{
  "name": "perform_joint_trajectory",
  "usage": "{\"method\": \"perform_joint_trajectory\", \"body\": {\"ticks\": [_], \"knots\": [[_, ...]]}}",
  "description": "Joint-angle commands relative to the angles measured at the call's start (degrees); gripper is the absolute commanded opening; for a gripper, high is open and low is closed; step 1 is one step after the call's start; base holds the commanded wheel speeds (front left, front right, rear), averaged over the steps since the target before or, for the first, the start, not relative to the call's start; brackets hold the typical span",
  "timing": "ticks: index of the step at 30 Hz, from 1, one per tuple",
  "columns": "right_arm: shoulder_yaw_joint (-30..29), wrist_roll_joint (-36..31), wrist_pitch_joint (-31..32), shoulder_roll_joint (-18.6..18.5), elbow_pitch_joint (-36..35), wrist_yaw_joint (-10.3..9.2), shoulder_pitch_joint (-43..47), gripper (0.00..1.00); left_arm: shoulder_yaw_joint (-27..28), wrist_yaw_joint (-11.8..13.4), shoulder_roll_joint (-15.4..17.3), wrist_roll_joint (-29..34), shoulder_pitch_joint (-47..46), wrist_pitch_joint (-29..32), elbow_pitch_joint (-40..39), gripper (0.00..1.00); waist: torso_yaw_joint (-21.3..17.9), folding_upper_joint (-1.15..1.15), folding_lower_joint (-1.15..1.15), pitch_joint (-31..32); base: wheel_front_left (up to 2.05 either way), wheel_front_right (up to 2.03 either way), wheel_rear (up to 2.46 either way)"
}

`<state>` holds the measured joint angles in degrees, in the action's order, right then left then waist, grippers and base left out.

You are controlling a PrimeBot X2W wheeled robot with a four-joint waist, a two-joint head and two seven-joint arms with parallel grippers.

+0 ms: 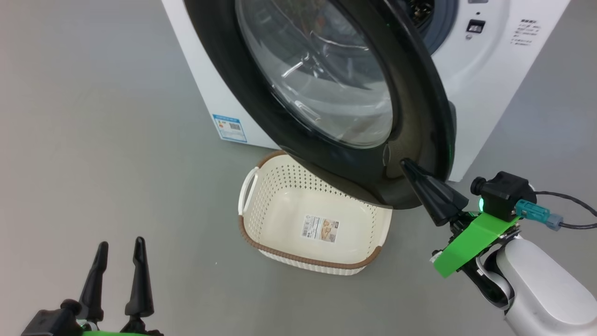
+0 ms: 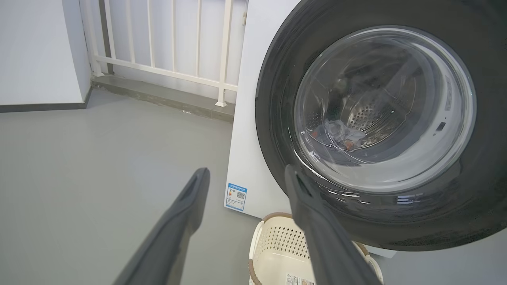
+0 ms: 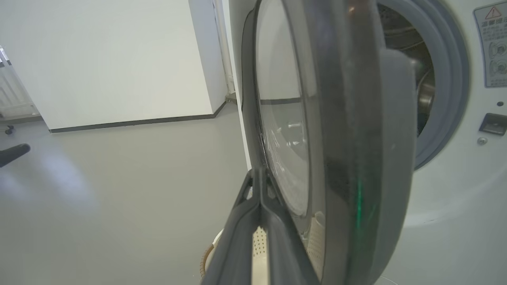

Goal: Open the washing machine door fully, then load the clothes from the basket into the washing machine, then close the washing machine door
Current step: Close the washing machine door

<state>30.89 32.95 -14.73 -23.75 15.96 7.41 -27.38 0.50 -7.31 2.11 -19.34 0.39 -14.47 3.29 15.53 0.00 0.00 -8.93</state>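
The washing machine door (image 1: 415, 116) stands partly open, its glass window facing me, hanging over the far part of the basket (image 1: 280, 186). The basket lies on the floor with only a label sticker on its bottom. In the left wrist view, through the glass of the door (image 2: 277, 99), the clothes (image 2: 336, 134) lie in the steel drum. My right gripper (image 1: 405, 163) is shut with nothing in it, its tips against the door's black outer rim near the free edge; the right wrist view shows my right gripper (image 3: 259, 171) beside the door (image 3: 344, 138). My left gripper (image 1: 120, 242) is open and empty, low at the left.
The white washing machine (image 1: 485, 84) stands on a grey floor. A white railing (image 2: 166, 39) on a low kerb runs behind it on the left. Bare floor lies left of the basket and around my left gripper (image 2: 246, 170).
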Motion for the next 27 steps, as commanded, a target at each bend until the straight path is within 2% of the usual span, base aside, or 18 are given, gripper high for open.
{"method": "perform_joint_trajectory", "body": {"ticks": [1, 14, 22, 27], "knots": [[0.84, 0.94, -0.27, -0.39, -0.65, 0.08, -1.14, 0.0, 1.82, -0.17, 0.77, -0.06, -2.14, -0.52, -1.3, 1.0, 0.63, 0.0, 0.0, -0.77, 0.0, 0.0, 0.0], [-1.1, 1.43, -0.27, -1.27, 1.91, 0.08, -0.91, 0.0, 1.69, -0.17, 0.77, -0.48, -3.25, -0.52, -1.47, 1.0, 0.76, 0.0, 0.0, -3.2, 0.0, 0.0, 0.0], [-6.64, 0.72, -0.27, -1.39, 1.35, 0.08, -1.43, 0.0, 1.47, -0.17, 0.77, -0.4, -4.19, -0.52, -1.94, 1.0, 0.92, 0.0, 0.0, -5.42, 0.0, 0.0, 0.0], [-7.83, 0.13, -0.27, -2.36, 1.32, 0.08, -3.02, 0.0, 1.31, -0.17, 0.76, -0.26, -4.89, -0.52, -2.21, 1.0, 1.02, 0.0, 0.0, -7.18, 0.0, 0.0, 0.0]]}}
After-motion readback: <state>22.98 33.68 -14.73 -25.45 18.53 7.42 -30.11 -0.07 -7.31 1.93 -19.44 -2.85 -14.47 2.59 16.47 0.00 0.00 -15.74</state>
